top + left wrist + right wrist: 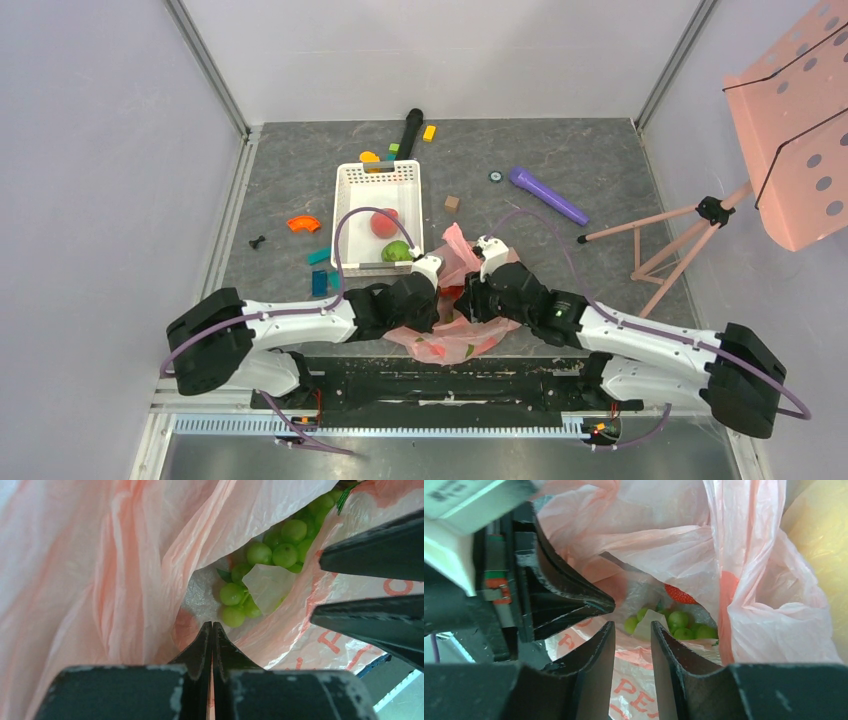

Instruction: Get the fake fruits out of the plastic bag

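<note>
The plastic bag (664, 555) lies crumpled on the table (600, 180) just in front of the 2 arm bases, beside the near end of the white basket (345, 200), with both arms bent over it. The left gripper (212, 630) has its jaws pressed together, and a sliver of pink film seems to be caught between them. That reads as a pinch on the bag's wall, made to lift it and keep the mouth open. Because of it the film stands up in folds around a clear hollow instead of sagging over the contents. In that hollow, low in the bag, sit a bunch of green grapes (285, 555) and, just behind them, a strawberry (679, 595). A pale scrap of film or leaf lies over part of the bunch. The right gripper (633, 625) points down into the opening with its jaws partly apart and nothing between them, aimed at the grapes but not touching them. This looks like the approach for a grab. In the basket rest a pink-red fruit (384, 222) and a green apple (397, 251), so I judge the job partly done, with at least the grapes and the strawberry left to pull out.
</note>
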Controlling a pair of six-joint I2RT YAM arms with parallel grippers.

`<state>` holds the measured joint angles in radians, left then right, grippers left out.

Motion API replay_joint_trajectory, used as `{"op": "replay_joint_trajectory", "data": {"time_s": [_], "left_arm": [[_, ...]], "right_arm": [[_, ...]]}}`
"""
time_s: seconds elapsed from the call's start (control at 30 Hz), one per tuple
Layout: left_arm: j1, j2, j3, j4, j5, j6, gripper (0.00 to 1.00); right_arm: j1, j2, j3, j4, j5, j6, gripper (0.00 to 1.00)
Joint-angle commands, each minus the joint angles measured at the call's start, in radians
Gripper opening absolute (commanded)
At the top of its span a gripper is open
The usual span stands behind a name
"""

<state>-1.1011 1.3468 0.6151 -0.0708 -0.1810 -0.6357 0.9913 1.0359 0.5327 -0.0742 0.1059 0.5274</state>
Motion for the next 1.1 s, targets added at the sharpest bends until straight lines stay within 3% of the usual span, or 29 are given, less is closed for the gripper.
{"op": "replay_joint_trajectory", "data": {"time_s": [0.0,0.23,0.37,0.5,0.7,0.87,1.07], "left_arm": [[-0.003,-0.034,0.023,0.052,-0.011,-0.037,0.02],[-0.002,-0.035,0.022,0.052,-0.004,-0.034,0.02],[-0.003,-0.020,0.030,0.055,0.003,-0.035,0.02],[-0.002,-0.001,0.035,0.063,0.018,-0.037,0.02],[-0.002,0.017,0.043,0.068,0.033,-0.039,0.02],[-0.002,0.026,0.049,0.068,0.037,-0.035,0.02],[-0.003,0.035,0.059,0.067,0.041,-0.032,0.02]], "right_arm": [[0.004,0.044,-0.002,0.065,0.073,0.046,0.35],[0.004,0.071,0.055,-0.136,0.259,0.134,0.36],[0.001,0.060,0.052,-0.199,0.334,0.177,0.46],[-0.007,0.042,0.046,-0.193,0.375,0.186,0.59],[-0.067,-0.035,-0.003,-0.063,0.396,0.160,0.66],[-0.124,-0.052,-0.052,0.057,0.313,0.130,0.65],[-0.153,-0.039,-0.079,0.116,0.245,0.118,0.54]]}}
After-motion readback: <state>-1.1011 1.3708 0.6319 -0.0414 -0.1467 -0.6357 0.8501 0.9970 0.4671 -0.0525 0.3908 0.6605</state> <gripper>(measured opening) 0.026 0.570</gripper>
